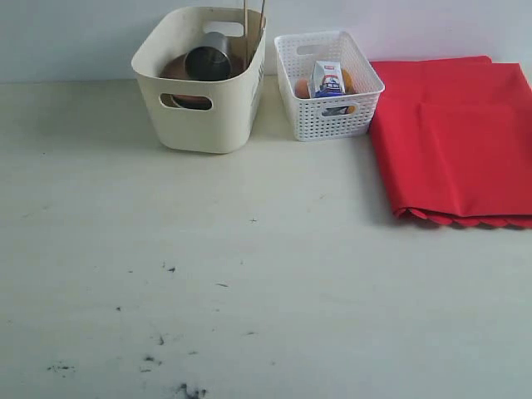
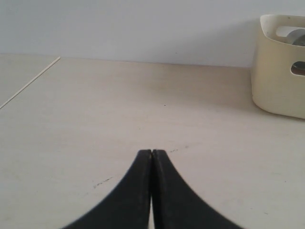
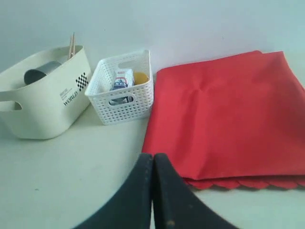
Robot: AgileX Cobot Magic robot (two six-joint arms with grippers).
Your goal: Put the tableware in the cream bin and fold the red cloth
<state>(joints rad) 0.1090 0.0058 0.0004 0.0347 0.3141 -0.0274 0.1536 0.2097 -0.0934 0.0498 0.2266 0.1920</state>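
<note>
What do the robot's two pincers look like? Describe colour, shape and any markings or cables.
The left pincer and the right pincer look alike. Each has two smooth, matte black fingers, wide at the base and curving in to narrow tips. No markings or cables show. The arms themselves are out of view.

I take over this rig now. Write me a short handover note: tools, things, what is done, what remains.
Left tool: shut, empty. Right tool: shut, empty, facing the red cloth.
Cream bin holds the steel cup, chopsticks and brown plate; the rest of the tableware cannot be seen.
The red cloth lies folded in layers beside the white basket.
Remaining: seemingly nothing; check the bin's contents.
</note>
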